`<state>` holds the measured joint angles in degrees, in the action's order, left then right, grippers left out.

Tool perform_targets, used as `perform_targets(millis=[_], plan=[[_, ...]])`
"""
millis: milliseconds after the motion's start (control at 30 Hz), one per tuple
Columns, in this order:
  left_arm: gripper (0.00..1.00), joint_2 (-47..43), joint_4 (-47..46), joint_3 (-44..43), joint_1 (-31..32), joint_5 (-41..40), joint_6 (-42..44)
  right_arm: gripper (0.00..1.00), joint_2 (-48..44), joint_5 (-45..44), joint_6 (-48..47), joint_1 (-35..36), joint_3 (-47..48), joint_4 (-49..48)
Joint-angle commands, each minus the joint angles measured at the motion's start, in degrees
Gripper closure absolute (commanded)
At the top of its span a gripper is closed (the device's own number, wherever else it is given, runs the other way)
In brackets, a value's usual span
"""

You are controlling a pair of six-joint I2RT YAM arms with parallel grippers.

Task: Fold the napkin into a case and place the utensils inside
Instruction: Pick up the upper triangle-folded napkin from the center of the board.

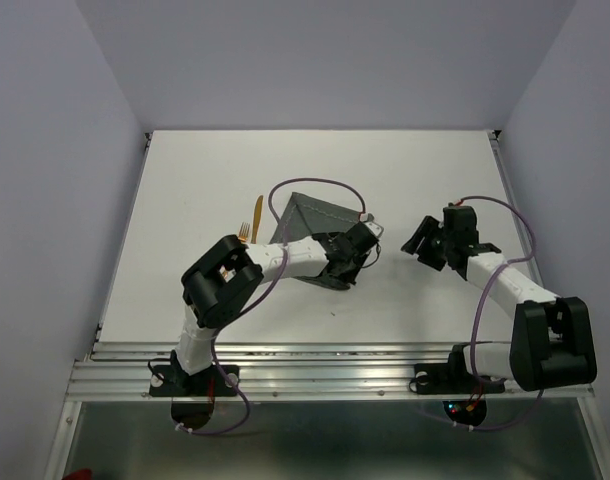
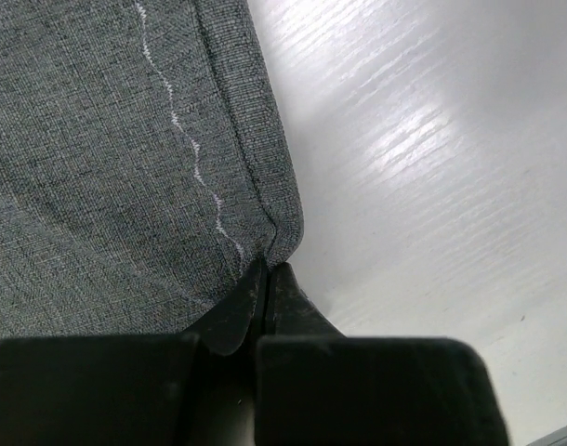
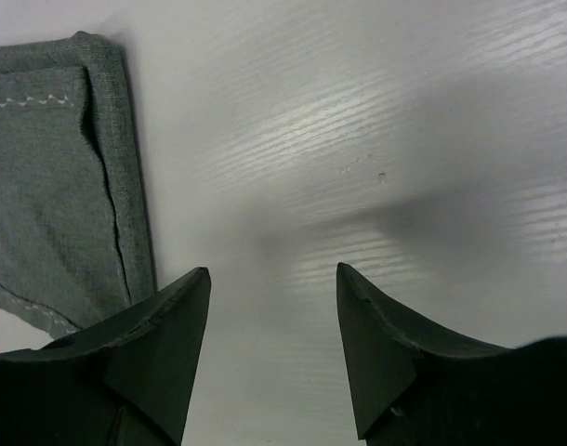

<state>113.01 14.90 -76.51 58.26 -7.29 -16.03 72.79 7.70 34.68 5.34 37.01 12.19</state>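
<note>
Pinching napkin point(image 1: 320, 215) corner, left pincer point(image 2: 264, 271) closed; right pincer point(image 3: 272, 271) gaping, empty; 2 utensils point(image 1: 256, 213) outside.

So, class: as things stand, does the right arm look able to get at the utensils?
Probably not directly. The utensils lie left of the napkin, and the left gripper, shut on the napkin's corner, sits with its arm across the way from the open right gripper.

Grey napkin point(image 2: 98, 139), pale zigzag stitching point(image 2: 195, 169); orange utensils point(image 1: 256, 213)
</note>
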Motion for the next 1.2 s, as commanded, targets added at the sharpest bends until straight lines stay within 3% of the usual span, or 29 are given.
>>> perform_targets(millis=[0,533,667,967,1167], plan=[[1.0,-5.33,-2.76,3.29,-0.51,5.17,4.17,0.33,1.91,6.61,2.32,1.24,0.25,-6.82],[1.0,-11.85,-6.98,8.74,-2.71,10.98,2.32,0.32,24.22,12.68,9.35,8.1,11.32,-19.47],[1.0,-12.46,-6.99,8.57,-3.06,10.89,2.23,0.34,26.6,12.34,10.24,8.63,12.47,-19.92],[1.0,-14.75,-7.34,9.89,-3.5,10.89,2.32,0.5,28.72,12.07,12.43,9.16,12.73,-20.8],[1.0,-15.45,-7.42,10.59,-3.68,10.63,2.32,0.52,30.3,13.3,14.1,9.16,13.26,-22.55]])
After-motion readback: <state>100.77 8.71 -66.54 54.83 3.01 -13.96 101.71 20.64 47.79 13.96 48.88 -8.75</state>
